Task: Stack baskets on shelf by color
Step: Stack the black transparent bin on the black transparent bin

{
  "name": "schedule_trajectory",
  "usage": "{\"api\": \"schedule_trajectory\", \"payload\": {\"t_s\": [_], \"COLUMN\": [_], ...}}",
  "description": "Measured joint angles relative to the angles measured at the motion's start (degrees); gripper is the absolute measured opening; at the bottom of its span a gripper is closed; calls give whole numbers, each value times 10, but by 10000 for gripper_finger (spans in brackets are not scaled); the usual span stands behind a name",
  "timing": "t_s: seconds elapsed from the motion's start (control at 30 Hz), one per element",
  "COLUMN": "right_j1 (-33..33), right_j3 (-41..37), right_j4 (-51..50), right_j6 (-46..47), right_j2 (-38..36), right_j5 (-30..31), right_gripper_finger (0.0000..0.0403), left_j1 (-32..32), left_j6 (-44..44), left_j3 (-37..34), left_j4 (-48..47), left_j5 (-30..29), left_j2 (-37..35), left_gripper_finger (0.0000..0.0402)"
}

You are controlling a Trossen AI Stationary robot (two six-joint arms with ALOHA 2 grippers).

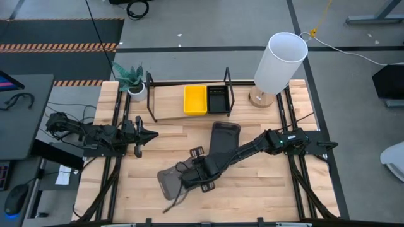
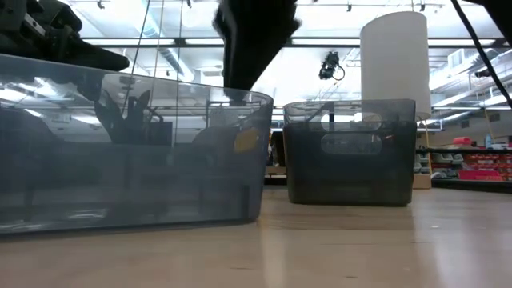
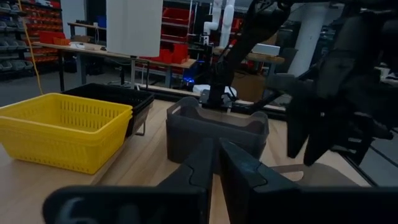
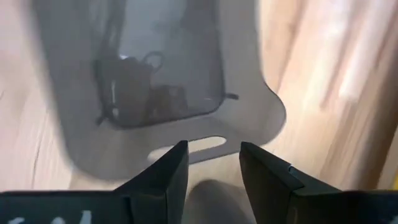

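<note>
Two translucent dark grey baskets stand on the table. One [image 1: 169,183] is near the front edge and fills the left of the low view [image 2: 128,152]. The other [image 1: 225,135] is at mid-table [image 2: 350,152]. A yellow basket [image 1: 195,99] and a black perforated basket [image 1: 218,99] sit side by side on the shelf [image 1: 169,106]. My right gripper [image 4: 212,155] is open just above the near grey basket's end wall with its handle slot [image 4: 202,144], fingers pointing down. My left gripper [image 1: 142,134] is shut and waits at the table's left.
A white cylinder lamp [image 1: 281,62] stands at the table's far right, and a small potted plant [image 1: 132,81] stands at the shelf's left end. Black wire frames [image 1: 228,91] rise from the shelf board. Bare wood lies between my left gripper and the grey baskets.
</note>
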Motion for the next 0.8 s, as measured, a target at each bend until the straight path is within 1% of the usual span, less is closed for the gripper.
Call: {"api": "schedule_trajectory", "payload": {"t_s": [0.17,0.27,0.37,0.5,0.67,0.8], "right_j1": [15,28,36,42,51,52], "right_j3": [0,0,-6,-24,-36,-36], "right_j4": [-6,-32,-46,-53,-24,-14], "right_j6": [-184,-291,-377,-428,-503,-558], "right_j2": [-7,-7,-7,-3,-3,-3], "right_j5": [-18,-18,-16,20,67,75], "right_gripper_finger": [150,150,150,150,150,150], "left_j1": [0,0,0,0,0,0], "left_j6": [0,0,0,0,0,0], "left_j3": [0,0,0,0,0,0], "left_j4": [0,0,0,0,0,0], "left_j5": [0,0,0,0,0,0], "left_j2": [0,0,0,0,0,0], "left_gripper_finger": [35,31,28,30,36,33]}}
